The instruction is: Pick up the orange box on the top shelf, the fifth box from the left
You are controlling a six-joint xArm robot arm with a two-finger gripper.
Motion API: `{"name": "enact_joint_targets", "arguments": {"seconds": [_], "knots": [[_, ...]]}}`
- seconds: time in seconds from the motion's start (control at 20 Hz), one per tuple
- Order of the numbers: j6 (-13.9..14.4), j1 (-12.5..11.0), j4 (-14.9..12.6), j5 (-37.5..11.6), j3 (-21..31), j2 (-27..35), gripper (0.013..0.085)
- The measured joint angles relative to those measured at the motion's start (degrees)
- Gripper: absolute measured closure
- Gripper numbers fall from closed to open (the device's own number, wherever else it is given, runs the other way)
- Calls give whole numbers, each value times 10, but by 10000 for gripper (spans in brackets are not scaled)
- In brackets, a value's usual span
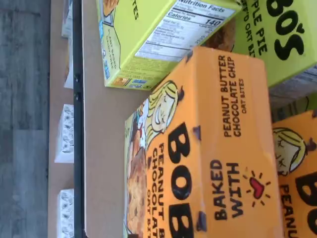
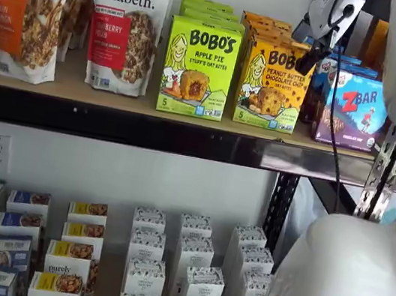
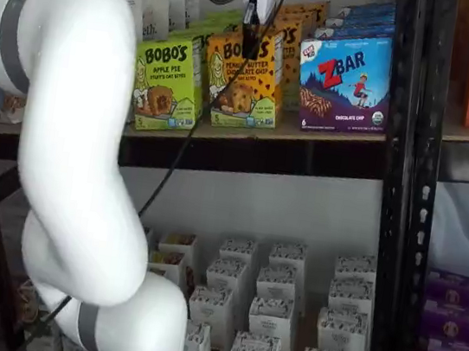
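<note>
The orange box (image 2: 269,84) stands upright on the top shelf (image 2: 115,96), between a lime-green Apple Pie box (image 2: 198,68) and a blue ZBar box (image 2: 349,105). It also shows in a shelf view (image 3: 243,81) and fills the wrist view (image 1: 218,148), seen from above and close. My gripper (image 2: 303,65) hangs just in front of the orange box's upper right corner. In a shelf view the gripper (image 3: 250,51) overlaps the box's upper front. Only a black finger shows side-on, so I cannot tell its state. No box is in it.
More Bobo's boxes stand behind the front ones (image 1: 297,188). Two granola bags (image 2: 124,22) stand at the shelf's left. Several small white boxes (image 2: 185,267) fill the lower shelf. A black upright (image 3: 400,208) stands right of the ZBar box (image 3: 348,82). My white arm (image 3: 70,161) blocks the foreground.
</note>
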Motion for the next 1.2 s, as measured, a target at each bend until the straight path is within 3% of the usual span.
{"name": "enact_joint_targets", "arguments": {"seconds": [0.75, 1.2], "knots": [[37, 37, -77, 111, -114, 84, 130], [43, 43, -88, 158, -151, 114, 130]]}}
